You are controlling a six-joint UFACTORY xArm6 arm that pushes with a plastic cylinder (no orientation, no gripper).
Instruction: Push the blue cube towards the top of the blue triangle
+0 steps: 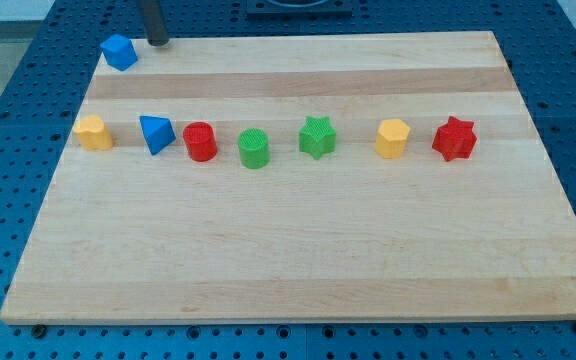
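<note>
The blue cube (119, 51) sits at the board's top left corner. The blue triangle (156, 133) lies lower down, in a row of blocks, below and slightly right of the cube. My tip (156, 42) rests at the board's top edge, just to the right of the blue cube, a small gap apart from it.
A row across the wooden board (298, 250): yellow block (93, 132) at the left, then the triangle, red cylinder (200, 142), green cylinder (254, 148), green star (317, 137), yellow block (392, 139), red star (455, 139). A blue pegboard surrounds the board.
</note>
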